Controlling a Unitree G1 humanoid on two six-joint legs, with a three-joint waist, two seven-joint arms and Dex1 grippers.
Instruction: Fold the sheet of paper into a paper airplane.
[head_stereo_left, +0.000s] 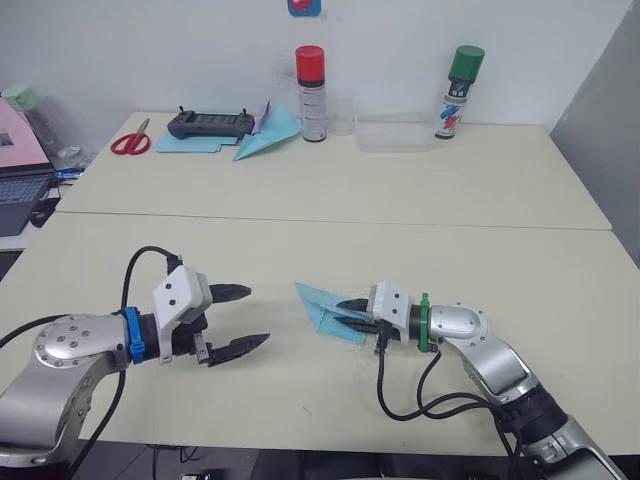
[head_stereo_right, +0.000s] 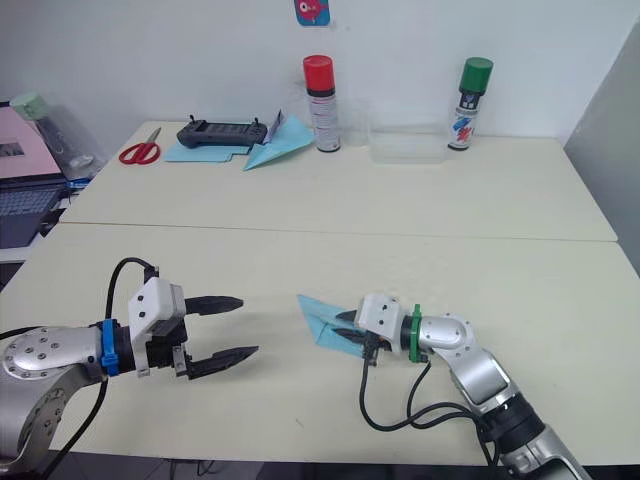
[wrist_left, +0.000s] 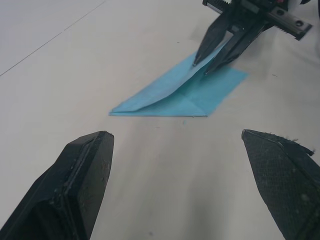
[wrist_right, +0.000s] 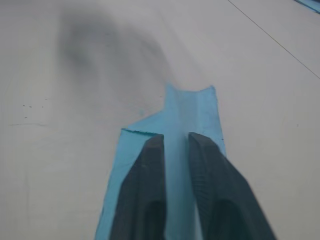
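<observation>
1. Nearest, toward the table's (head_stereo_left: 120, 240) front edge, the left gripper (head_stereo_left: 240, 318) hangs just above the surface with its two black fingers spread wide and nothing between them; it points at the sheet of paper (head_stereo_left: 322, 308), a little apart from it.
2. Centrally near the front edge lies that sheet, light blue, partly folded into a pointed wedge; a raised fold of it is pinched between the narrow, nearly closed fingers of the right gripper (head_stereo_left: 352, 312), which reaches in from the right side.
3. Beyond a seam across the table, along the back edge: red-handled scissors (head_stereo_left: 130, 141) near the back left corner; a black controller (head_stereo_left: 208, 124) resting on a blue sheet (head_stereo_left: 185, 144); a light-blue paper dart (head_stereo_left: 266, 140) just beside it.
4. Further right along the back edge stand a red-capped spray can (head_stereo_left: 311, 92), a clear plastic container (head_stereo_left: 391, 134) whose contents cannot be made out, and a green-capped spray can (head_stereo_left: 458, 90), all upright.
</observation>
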